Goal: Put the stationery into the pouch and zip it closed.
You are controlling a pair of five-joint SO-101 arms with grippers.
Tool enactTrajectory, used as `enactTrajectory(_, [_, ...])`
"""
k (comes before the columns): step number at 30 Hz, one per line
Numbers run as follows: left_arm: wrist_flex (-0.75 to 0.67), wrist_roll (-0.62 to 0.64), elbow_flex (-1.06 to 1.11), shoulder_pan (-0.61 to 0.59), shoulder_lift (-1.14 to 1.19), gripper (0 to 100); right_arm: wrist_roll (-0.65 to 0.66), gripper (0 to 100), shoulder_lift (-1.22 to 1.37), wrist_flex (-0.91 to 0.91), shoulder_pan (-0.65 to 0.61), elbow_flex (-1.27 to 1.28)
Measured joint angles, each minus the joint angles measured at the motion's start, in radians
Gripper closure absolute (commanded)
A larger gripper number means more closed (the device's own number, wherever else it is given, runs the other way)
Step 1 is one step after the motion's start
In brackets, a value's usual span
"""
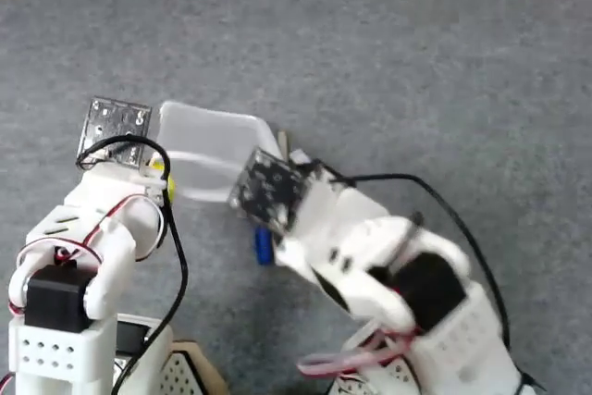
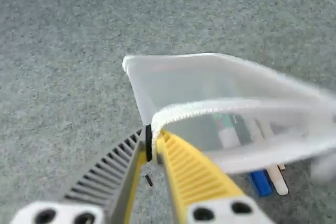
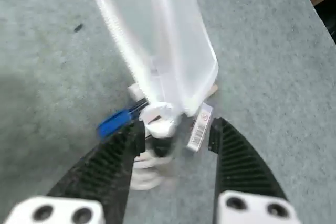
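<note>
The translucent pouch [image 1: 211,147] is held above the grey table, its zip edge raised and open. My left gripper [image 2: 152,142] is shut on the pouch [image 2: 210,85] at the end of its white zip, where a small dark piece sits between the fingers. Pens [image 2: 231,129] show through the pouch wall. A blue pen [image 2: 260,182] and a white stick [image 2: 278,183] poke out underneath. My right gripper [image 3: 173,140] stands open at the pouch's [image 3: 181,51] other end, straddling a white piece [image 3: 157,124] and a labelled item [image 3: 199,129].
Grey table [image 1: 416,71] spreads wide behind and to the right of the pouch. The right arm [image 1: 379,256] crosses the front right and the left arm [image 1: 92,228] stands front left. A small dark speck [image 3: 77,27] lies on the table.
</note>
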Motion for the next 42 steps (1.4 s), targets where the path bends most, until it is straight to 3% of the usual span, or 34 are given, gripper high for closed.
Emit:
enactTrajectory(3, [0.0, 0.0, 0.0, 0.0, 0.0, 97, 0.002, 78.9, -0.037, 0.101, -0.046, -0.083])
enactTrajectory(9, [0.0, 0.0, 0.0, 0.0, 0.0, 97, -0.003, 78.8, -0.089, 0.124, -0.066, -0.087])
enactTrajectory(37, [0.0, 0.005, 0.0, 0.006, 0.0, 97, -0.031, 79.5, -0.087, -0.629, -0.015, 0.477])
enactTrajectory(42, [0.0, 0.002, 0.0, 0.014, 0.0, 97, -0.031, 94.6, -0.087, -0.643, -0.014, 0.514])
